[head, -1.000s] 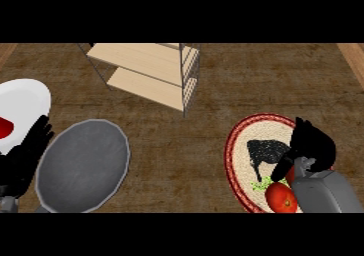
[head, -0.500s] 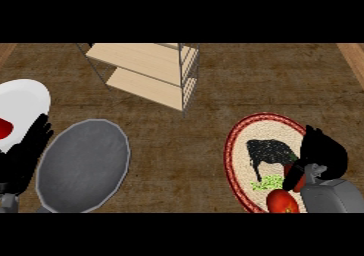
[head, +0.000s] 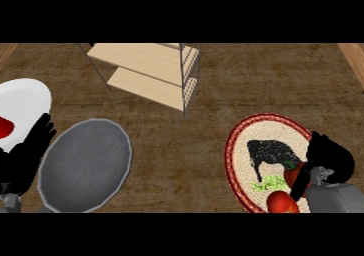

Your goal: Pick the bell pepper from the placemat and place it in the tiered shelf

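Bell pepper (head: 282,202), red, lies right of centre on the round placemat (head: 240,150), partly hidden under the right hand (head: 329,160). Since the earlier frame that hand has drawn back toward the mat's right rim, fingers curled down against the pepper; whether they enclose it cannot be told. Left hand (head: 22,160) rests open at the left edge. Tiered shelf (head: 152,70) stands well apart.

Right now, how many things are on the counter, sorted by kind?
Wooden tiered shelf: 1
Round red-rimmed placemat: 1
Red bell pepper: 1
Tomato: 1
Grey frying pan: 1
White dish with a red piece: 1
Total: 6
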Robot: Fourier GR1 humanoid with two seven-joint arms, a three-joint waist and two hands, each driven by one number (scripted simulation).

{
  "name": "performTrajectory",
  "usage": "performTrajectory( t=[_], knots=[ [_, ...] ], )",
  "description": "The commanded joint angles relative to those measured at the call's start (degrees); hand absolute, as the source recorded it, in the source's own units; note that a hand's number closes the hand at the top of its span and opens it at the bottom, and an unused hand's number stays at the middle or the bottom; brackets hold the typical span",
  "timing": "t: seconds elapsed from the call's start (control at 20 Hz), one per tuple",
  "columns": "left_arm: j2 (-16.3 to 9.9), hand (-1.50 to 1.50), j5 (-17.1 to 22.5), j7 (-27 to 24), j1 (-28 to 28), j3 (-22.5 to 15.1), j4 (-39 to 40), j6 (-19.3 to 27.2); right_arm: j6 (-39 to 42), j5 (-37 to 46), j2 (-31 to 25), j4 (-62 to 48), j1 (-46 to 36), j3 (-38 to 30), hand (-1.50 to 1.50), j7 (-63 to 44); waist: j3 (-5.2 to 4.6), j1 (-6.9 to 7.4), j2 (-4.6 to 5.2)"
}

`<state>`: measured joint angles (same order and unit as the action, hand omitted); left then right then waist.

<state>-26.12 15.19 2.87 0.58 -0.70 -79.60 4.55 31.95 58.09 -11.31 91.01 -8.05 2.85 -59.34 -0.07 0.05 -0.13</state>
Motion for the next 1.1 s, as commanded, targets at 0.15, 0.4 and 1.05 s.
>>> performTrajectory(
  t=[0.15, 0.4, 1.05],
  knots=[
    [1.67, 0.00, -1.35, 2.11, 0.66, 0.30, -2.38, -0.07, 1.01, 3.11, 4.59, 4.09, 5.06, 0.00, 1.50, -6.90, 0.07, -0.14, 0.01],
    [2.96, 0.00, -2.89, -1.02, 3.39, 1.76, -1.95, -1.81, 1.10, 3.50, 1.09, -2.70, 2.63, -2.89, 1.50, 1.42, 0.07, 0.16, 0.10],
    [1.96, 0.00, -3.80, 1.17, -1.39, 4.53, 0.71, -4.45, -0.58, 13.58, 10.92, 6.66, -6.33, 12.88, 1.50, -0.96, -0.05, 1.37, 0.27]
  ],
)
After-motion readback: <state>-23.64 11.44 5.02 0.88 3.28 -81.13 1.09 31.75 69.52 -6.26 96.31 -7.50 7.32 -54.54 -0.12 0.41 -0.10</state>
